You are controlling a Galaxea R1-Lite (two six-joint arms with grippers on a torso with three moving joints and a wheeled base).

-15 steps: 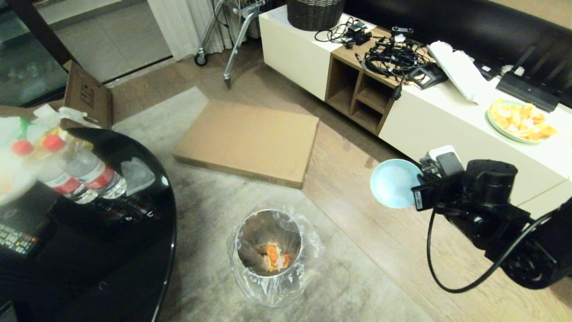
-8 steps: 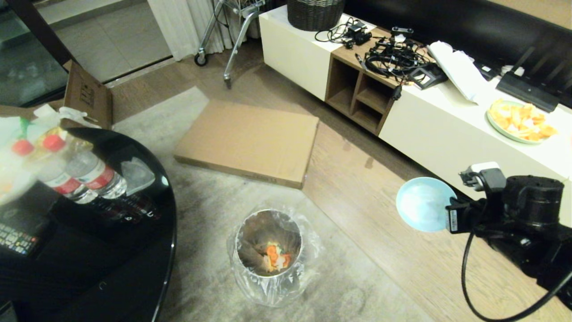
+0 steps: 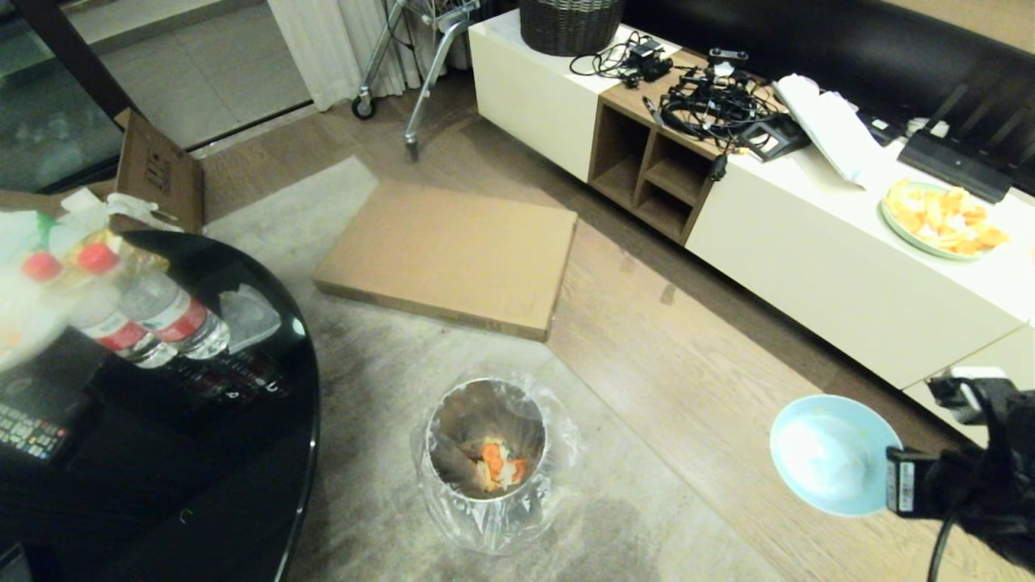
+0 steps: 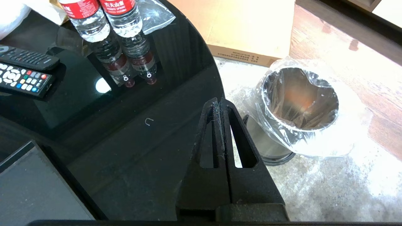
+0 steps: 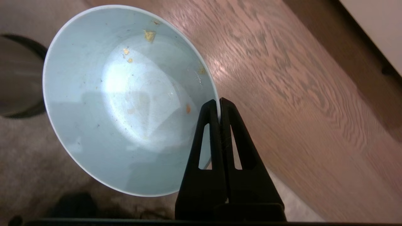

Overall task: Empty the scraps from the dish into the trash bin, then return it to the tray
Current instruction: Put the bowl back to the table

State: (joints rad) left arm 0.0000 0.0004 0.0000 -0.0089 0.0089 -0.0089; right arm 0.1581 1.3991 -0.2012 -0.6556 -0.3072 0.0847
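The bowl (image 3: 833, 454) is held in the air by the right gripper (image 5: 219, 110), whose two fingers are clenched on a thin part of the rim, one inside and one outside. The bowl is placed well to the right of the trash bin (image 3: 487, 453), above the wooden floor (image 3: 695, 388), and it is tilted so that the white inside faces up and toward the bin. Only some small yellow and orange crumbs are seen sticking inside the bowl. The carrot slices and pale bits (image 3: 500, 466) are lying at the bottom of the bin.

The bowl is judged to be stiff and light, with a smooth, probably slippery surface, and it may break or chip if it is dropped on the floor. Because it is pinched only at one point of the rim, it can swing or slide between the fingers when the arm is moved quickly. A deeper hold on the rim would be safer, but the present hold seems enough for an empty bowl if it is carried slowly.

The left gripper (image 4: 219, 108) is kept closed on nothing, at the left of the bin, over the edge of the black glass table (image 4: 132, 125). A corner of a dark flat thing is seen on that table, but it cannot be said whether it is the tray.
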